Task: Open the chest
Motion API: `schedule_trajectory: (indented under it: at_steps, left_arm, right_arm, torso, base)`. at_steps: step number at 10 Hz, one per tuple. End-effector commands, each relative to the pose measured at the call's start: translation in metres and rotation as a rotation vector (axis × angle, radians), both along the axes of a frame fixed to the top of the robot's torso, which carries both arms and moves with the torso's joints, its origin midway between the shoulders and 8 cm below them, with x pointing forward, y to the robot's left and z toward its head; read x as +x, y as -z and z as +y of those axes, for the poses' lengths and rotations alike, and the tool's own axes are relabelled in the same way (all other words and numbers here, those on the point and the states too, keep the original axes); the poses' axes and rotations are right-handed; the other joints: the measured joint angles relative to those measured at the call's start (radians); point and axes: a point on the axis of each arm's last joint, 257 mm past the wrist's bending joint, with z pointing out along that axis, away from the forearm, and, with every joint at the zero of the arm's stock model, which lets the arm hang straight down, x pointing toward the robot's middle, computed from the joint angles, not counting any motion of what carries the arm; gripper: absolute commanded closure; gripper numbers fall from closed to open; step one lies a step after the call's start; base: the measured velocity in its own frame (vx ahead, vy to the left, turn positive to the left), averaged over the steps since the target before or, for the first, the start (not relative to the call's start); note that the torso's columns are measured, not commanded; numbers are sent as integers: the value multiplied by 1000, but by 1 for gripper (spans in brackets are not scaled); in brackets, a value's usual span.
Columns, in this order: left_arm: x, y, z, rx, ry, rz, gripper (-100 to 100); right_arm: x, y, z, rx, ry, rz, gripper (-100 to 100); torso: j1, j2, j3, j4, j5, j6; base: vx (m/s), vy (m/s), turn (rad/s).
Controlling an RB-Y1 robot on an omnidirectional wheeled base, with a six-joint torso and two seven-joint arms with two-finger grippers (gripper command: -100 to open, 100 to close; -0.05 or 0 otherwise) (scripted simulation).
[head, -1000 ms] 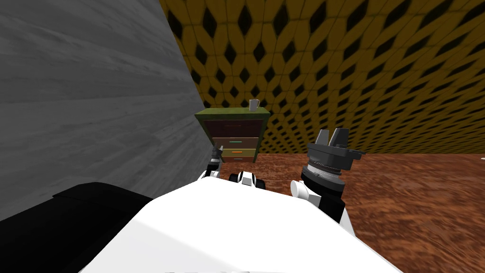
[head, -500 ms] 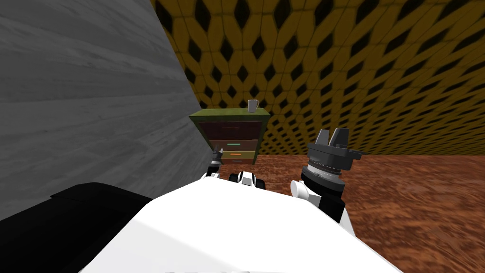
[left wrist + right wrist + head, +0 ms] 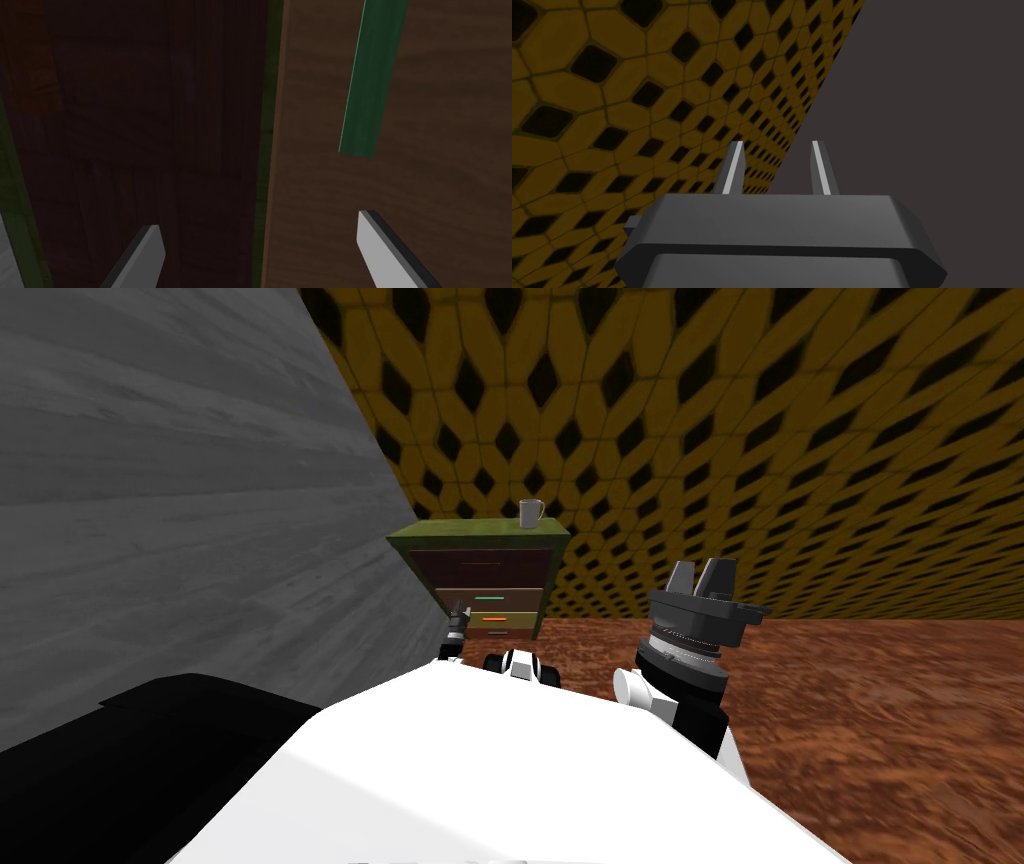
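Observation:
The chest (image 3: 470,532) is a small green-framed set of drawers in the corner where the grey wall meets the yellow patterned wall. It has a dark brown top drawer (image 3: 485,564), a lighter drawer with a green handle (image 3: 489,599) and a lower one with an orange handle (image 3: 490,619). All drawers look shut. My left gripper (image 3: 459,620) is low at the chest's left front. In its wrist view my left gripper (image 3: 260,247) is open, close to the dark drawer front (image 3: 150,125), with the green handle (image 3: 372,80) just beyond one finger. My right gripper (image 3: 703,576) is raised to the right, open and holding nothing.
A grey mug (image 3: 530,514) stands on the chest's top at its right end. The grey wall (image 3: 180,508) runs close along my left. Reddish-brown floor (image 3: 880,708) spreads to the right of the chest.
The whole head view has shifted: I have moved nearer the chest, which now looks slightly larger and further left. The left gripper sits a little lower against it. The right arm is unchanged.

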Motion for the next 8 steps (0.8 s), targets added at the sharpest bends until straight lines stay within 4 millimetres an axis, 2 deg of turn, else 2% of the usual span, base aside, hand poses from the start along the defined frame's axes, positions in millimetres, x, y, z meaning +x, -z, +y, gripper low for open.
schedule_trajectory:
  at_steps: [1, 6, 8]
  left_arm:
    - [-4, 17, 1, -11, -11, 29, -100]
    - [-15, 56, -2, -54, -40, 97, -100]
    - [-19, 71, -15, -99, -54, 120, -100]
  right_arm:
    - [0, 0, 0, 0, 0, 0, 0]
    - [0, 0, 0, 0, 0, 0, 0]
    - [0, 0, 0, 0, 0, 0, 0]
  torso:
    - [-1, -1, -1, 0, 0, 0]
    - [-1, -3, -2, -1, 0, 0]
    - [-2, -2, -1, -1, -1, 0]
  base:
    - [69, -20, 4]
    - [86, -18, 0]
    - [85, -28, 2]
